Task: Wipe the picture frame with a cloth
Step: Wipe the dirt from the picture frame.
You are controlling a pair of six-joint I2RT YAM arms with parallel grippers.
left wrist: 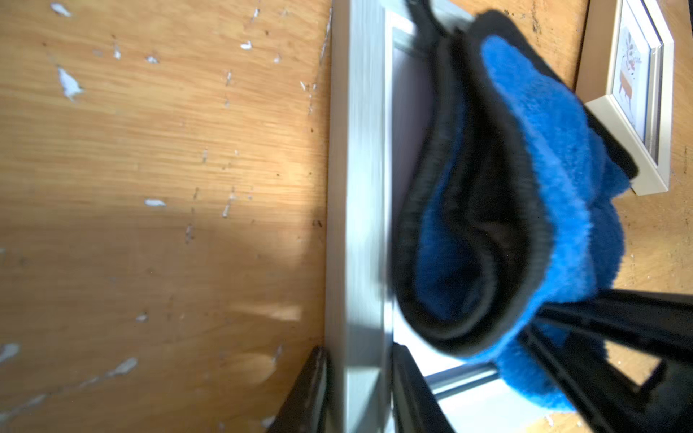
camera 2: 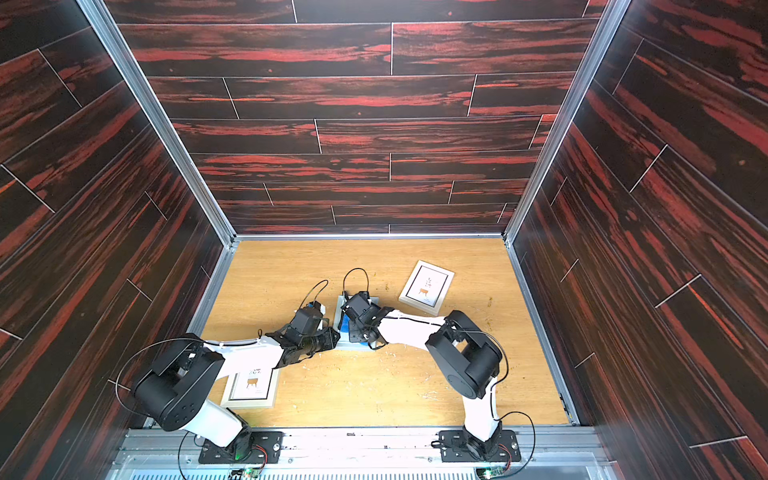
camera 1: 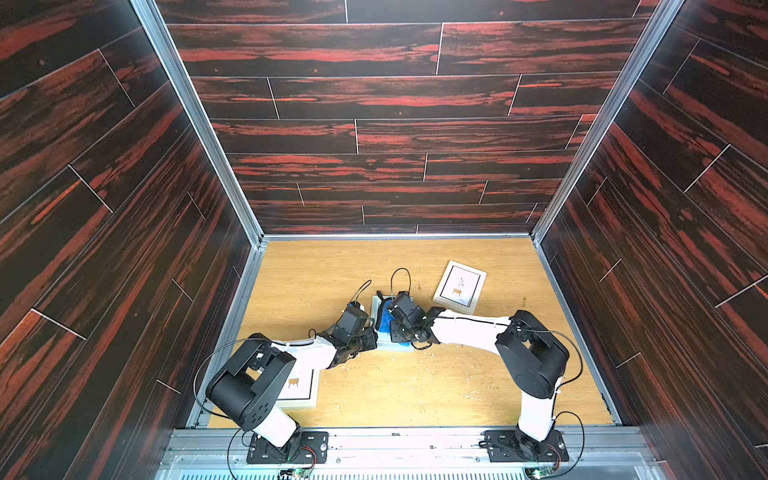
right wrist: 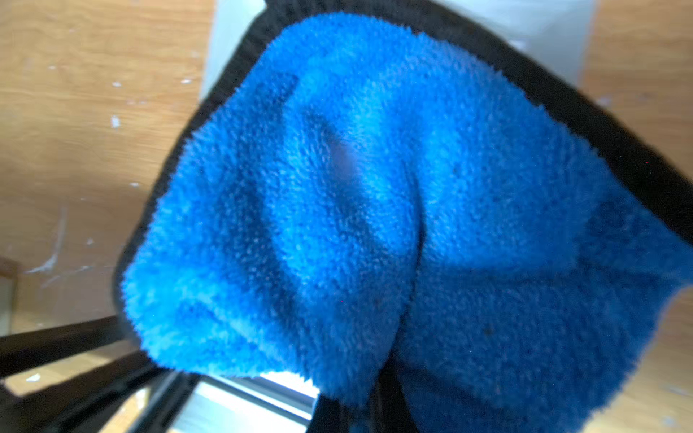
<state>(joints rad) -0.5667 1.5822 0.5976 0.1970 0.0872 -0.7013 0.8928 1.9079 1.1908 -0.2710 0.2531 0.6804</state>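
A pale grey picture frame (camera 1: 395, 346) (camera 2: 347, 345) lies flat mid-table. My left gripper (camera 1: 374, 338) (camera 2: 332, 338) (left wrist: 358, 360) is shut on its side rail (left wrist: 356, 187), one finger on the outer side and one on the glass side. The bright blue fluffy cloth (camera 1: 386, 318) (camera 2: 345, 322) (left wrist: 543, 168) (right wrist: 356, 206), edged in black, is bunched on the frame's glass. My right gripper (camera 1: 399, 332) (right wrist: 390, 405) comes down from above and is shut on the cloth's top. The cloth hides most of the frame's face (right wrist: 232, 405).
A second white frame with a small chair print (camera 1: 459, 286) (camera 2: 427, 286) (left wrist: 637, 93) lies at the back right. A third one (camera 1: 299, 390) (camera 2: 251, 388) lies front left, partly under my left arm. Dark walls enclose the wooden table (camera 1: 415, 386).
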